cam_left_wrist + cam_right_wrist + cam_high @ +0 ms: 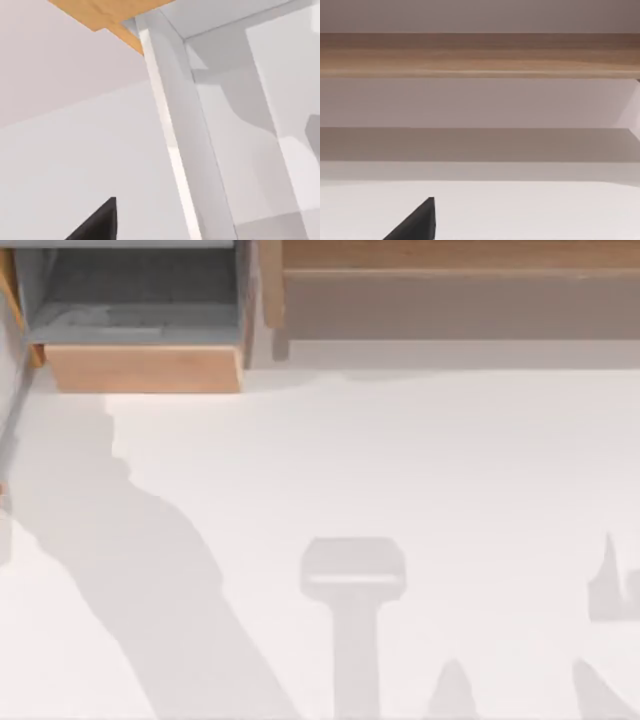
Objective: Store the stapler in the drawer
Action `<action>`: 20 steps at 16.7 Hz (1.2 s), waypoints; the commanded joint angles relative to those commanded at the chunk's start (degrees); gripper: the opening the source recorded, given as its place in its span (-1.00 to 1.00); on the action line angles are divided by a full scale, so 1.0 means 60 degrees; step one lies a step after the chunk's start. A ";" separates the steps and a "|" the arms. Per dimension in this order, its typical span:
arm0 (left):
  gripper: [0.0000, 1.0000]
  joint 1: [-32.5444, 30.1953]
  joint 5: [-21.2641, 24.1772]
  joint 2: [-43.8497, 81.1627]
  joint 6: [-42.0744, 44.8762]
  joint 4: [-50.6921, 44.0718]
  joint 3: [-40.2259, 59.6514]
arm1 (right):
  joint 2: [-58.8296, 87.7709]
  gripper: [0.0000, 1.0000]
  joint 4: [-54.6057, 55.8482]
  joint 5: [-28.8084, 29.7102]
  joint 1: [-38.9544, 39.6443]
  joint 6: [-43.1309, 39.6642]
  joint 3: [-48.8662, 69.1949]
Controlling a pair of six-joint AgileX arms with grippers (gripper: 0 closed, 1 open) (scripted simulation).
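Drawer [145, 368] stands pulled open at the upper left of the top view, its tan front panel toward the table's middle and its grey floor exposed behind the panel. No blue stapler can be made out on the white table [420, 460] or on the visible part of the drawer floor, so its place, its long axis and which arm lies nearer cannot be told. Shadows of the arms fall across the lower half of the top view. Left wrist view looks along a grey drawer wall [175, 125] with a tan edge at the upper left of the frame, which suggests the left arm is close beside the drawer. Right wrist view faces a long wooden ledge [480, 55] across the upper frame. Finger spread of either gripper cannot be told.
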 joint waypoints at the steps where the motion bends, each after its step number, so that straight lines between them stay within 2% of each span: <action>1: 1.00 0.0295 0.0129 -0.0382 0.0591 0.0902 -0.0589 | 0.0000 1.00 0.0000 0.0000 0.0000 0.0000 0.0000; 6: 1.00 0.1908 0.0893 -0.1824 0.3679 0.6039 -0.3937 | 0.0000 1.00 0.0000 0.0000 0.0000 0.0000 0.0000; 11: 1.00 0.3146 0.1942 -0.2355 0.6263 1.1420 -0.7798 | 0.0000 1.00 0.0000 0.0000 0.0000 0.0000 0.0000; 15: 1.00 0.3493 0.3023 -0.2229 0.7483 1.5464 -1.0872 | 0.0000 1.00 0.0000 0.0000 0.0000 0.0000 0.0000; 20: 1.00 0.3150 0.4533 -0.1974 0.7929 1.9836 -1.3793 | 0.0000 1.00 0.0000 0.0000 0.0000 0.0000 0.0000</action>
